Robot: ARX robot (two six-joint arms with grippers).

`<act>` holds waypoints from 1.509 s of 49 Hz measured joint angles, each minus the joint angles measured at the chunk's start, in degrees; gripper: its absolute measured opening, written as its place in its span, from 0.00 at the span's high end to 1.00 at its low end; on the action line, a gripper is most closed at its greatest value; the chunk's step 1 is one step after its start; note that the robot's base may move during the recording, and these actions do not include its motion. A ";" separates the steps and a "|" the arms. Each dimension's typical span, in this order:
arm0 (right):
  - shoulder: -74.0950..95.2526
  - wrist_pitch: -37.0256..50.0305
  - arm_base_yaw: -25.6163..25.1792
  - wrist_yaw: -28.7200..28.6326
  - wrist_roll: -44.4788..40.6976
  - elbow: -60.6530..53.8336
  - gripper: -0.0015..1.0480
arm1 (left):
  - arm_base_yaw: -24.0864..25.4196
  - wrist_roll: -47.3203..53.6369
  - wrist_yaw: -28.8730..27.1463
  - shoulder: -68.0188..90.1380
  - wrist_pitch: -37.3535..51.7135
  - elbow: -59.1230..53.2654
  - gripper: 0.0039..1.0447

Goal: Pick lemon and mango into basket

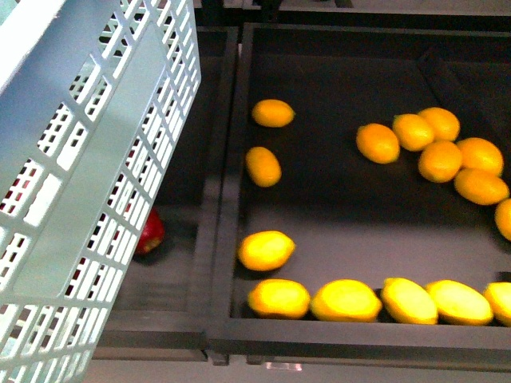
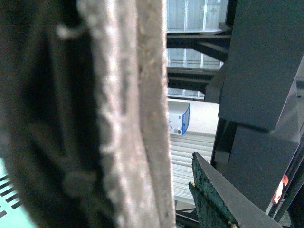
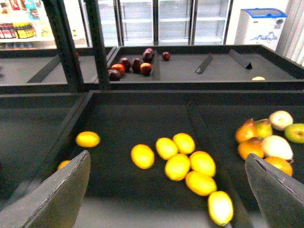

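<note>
Right tool [image 3: 166, 157]: jaws spread wide, nothing between them. It hangs over the produce tray [image 1: 351, 339] with the yellow fruit below and ahead.
Left tool [image 2: 171, 190]: one dark pad [image 2: 209, 199] shows, and the basket's brown handle [image 2: 128, 114] fills the view beside it. There is a gap between pad and handle, and the other pad is hidden. I cannot tell if it grips.
Basket [image 1: 88, 159]: pale teal, raised and tilted at the left, with its slotted wall overlapping the tray's left edge. The interior is not visible.
Lemon [image 1: 263, 166]: a lone one lies near the tray's left wall. Others are loose, with a cluster to the right.
Mango [image 1: 346, 300]: the longer fruit sit in a row along the near rim, touching one another.
Step, my read: nothing picked yet; I am choosing a first fruit.
Risk, mix-up: both fruits are near the same yellow, and I cannot class the single fruit just above the row.
Risk, slip: smooth ovals may squirt from closing pads and roll.
Risk, crowding: the mangoes touch, so the jaws may shove a neighbour.
Risk, basket: the tilt hides the left bay near a red fruit [image 1: 150, 234]. A dropped fruit could roll on the sloped floor, or the basket could knock the tray wall.
</note>
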 joint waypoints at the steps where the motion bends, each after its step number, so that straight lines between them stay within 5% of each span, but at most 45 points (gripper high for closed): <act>1: 0.00 0.00 0.00 0.02 0.00 0.00 0.08 | 0.00 0.00 0.04 -0.04 0.00 0.00 0.71; 53: 0.07 0.00 -0.07 -0.22 0.00 -0.02 0.08 | 0.07 1.53 -0.48 0.22 -0.96 0.26 0.71; 62: 0.07 0.00 -0.07 -0.13 0.00 -0.02 0.08 | -4.42 26.99 -10.40 10.38 -28.57 14.47 0.72; 67: 0.07 0.00 -0.07 -0.02 0.00 -0.02 0.08 | -6.99 41.33 -11.21 17.25 -28.98 18.53 0.72; 74: 0.07 0.00 -0.07 -0.02 0.00 -0.02 0.08 | -10.95 43.85 -10.62 27.08 -24.61 26.03 0.72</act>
